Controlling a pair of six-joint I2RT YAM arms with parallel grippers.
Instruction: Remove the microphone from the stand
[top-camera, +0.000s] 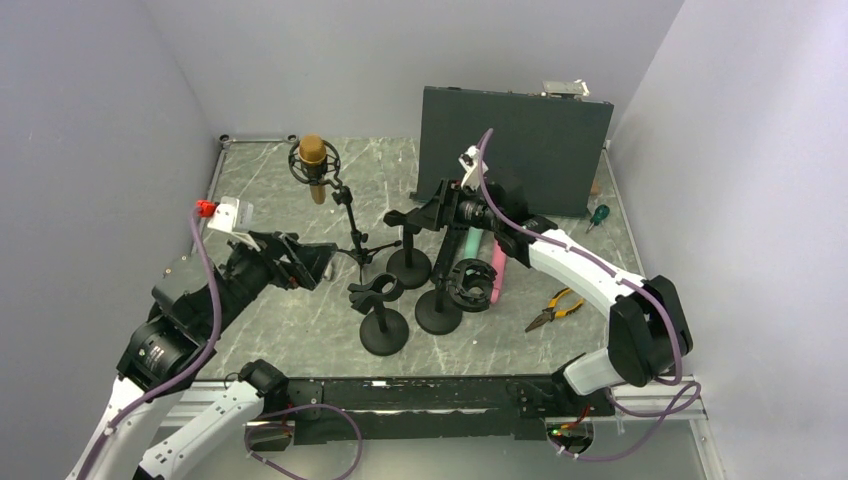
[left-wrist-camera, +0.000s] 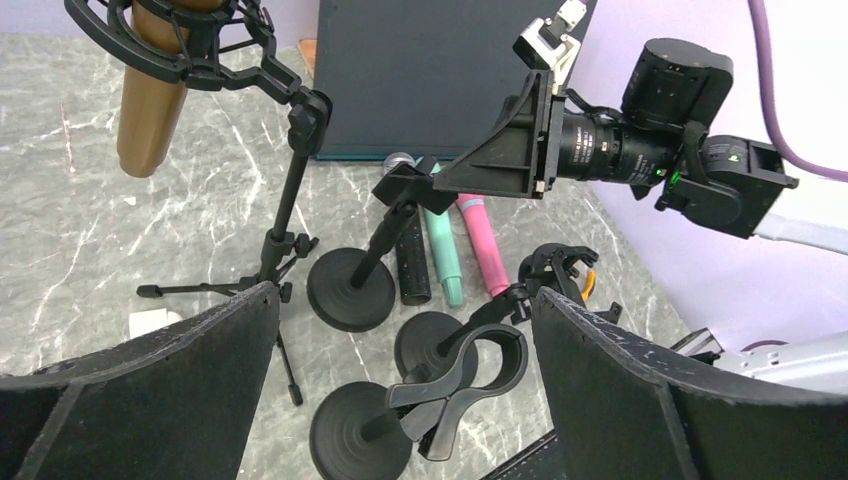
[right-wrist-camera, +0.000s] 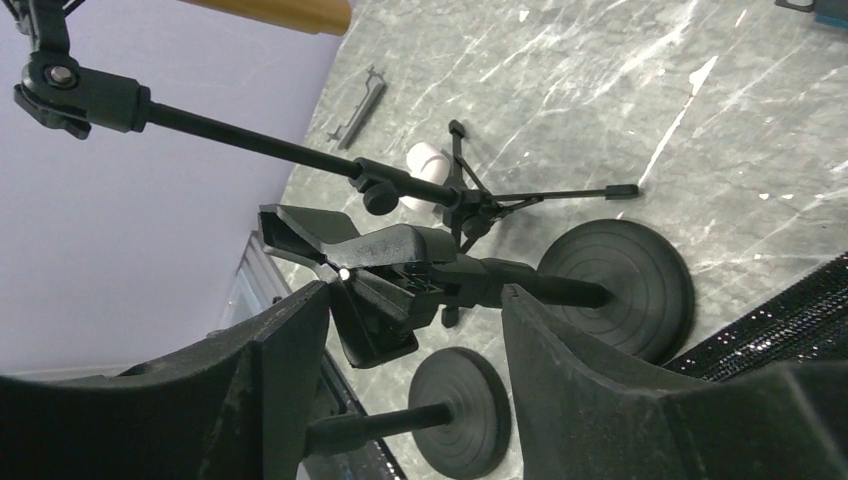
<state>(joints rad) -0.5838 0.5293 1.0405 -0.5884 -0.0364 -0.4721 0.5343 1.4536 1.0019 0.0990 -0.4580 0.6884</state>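
A bronze microphone (top-camera: 313, 160) hangs in a black shock mount (left-wrist-camera: 180, 40) on top of a thin tripod stand (top-camera: 352, 225) at the back left. It also shows in the left wrist view (left-wrist-camera: 150, 110) and at the top edge of the right wrist view (right-wrist-camera: 280, 12). My right gripper (top-camera: 425, 213) sits at the spring clip (right-wrist-camera: 370, 255) of a round-base stand. Its jaws stand apart on either side of the clip, and no microphone is in the clip. My left gripper (left-wrist-camera: 405, 295) is wide open and holds nothing. It hovers to the left of the clip stands (left-wrist-camera: 460, 385).
Three round-base stands (top-camera: 385, 330) (top-camera: 438, 310) (top-camera: 408, 265) cluster mid-table. Black (left-wrist-camera: 412, 265), teal (left-wrist-camera: 443, 255) and pink (left-wrist-camera: 482, 250) microphones lie behind them. A dark panel (top-camera: 515, 150) leans at the back. Pliers (top-camera: 553, 308) and a screwdriver (top-camera: 598, 215) lie at the right.
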